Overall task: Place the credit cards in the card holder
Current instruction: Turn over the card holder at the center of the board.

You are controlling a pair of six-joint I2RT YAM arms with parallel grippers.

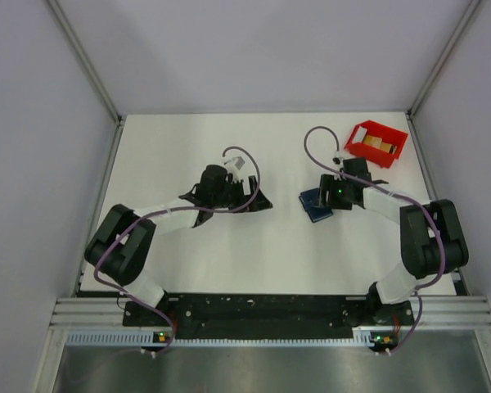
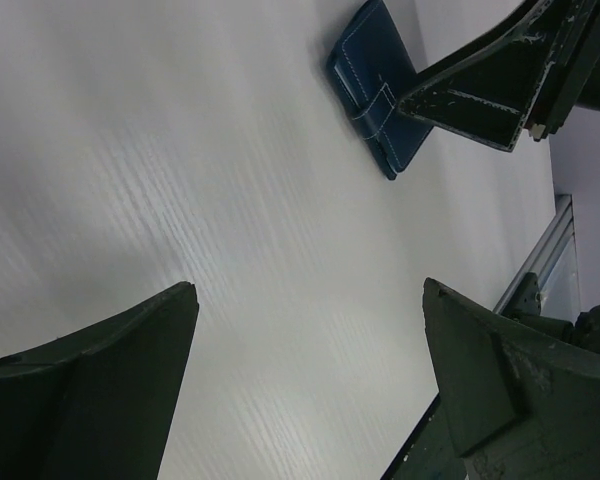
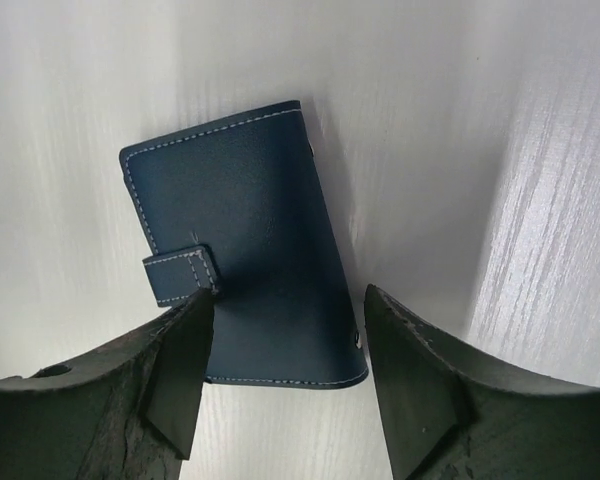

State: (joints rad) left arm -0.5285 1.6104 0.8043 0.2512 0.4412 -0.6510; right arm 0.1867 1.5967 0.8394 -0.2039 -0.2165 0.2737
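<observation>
Top view: card holder (image 1: pixel 315 205) lies closed on the table (image 1: pixel 229 262), right of centre, with the right gripper (image 1: pixel 327 196) over it; credit cards (image 1: pixel 376 145) sit in the red bin (image 1: pixel 395 133), far right. Left wrist: left gripper (image 2: pixel 308 300) jaws wide apart, holding nothing, above bare table. Right wrist: right gripper jaws open, straddling the near end of the card holder, not clamped.

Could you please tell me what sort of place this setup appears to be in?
Probably a robotics lab test cell, not a home or shop: plain grey wall panels enclose a white table, and the left arm and right arm are bolted to an aluminium rail at its near edge.
</observation>
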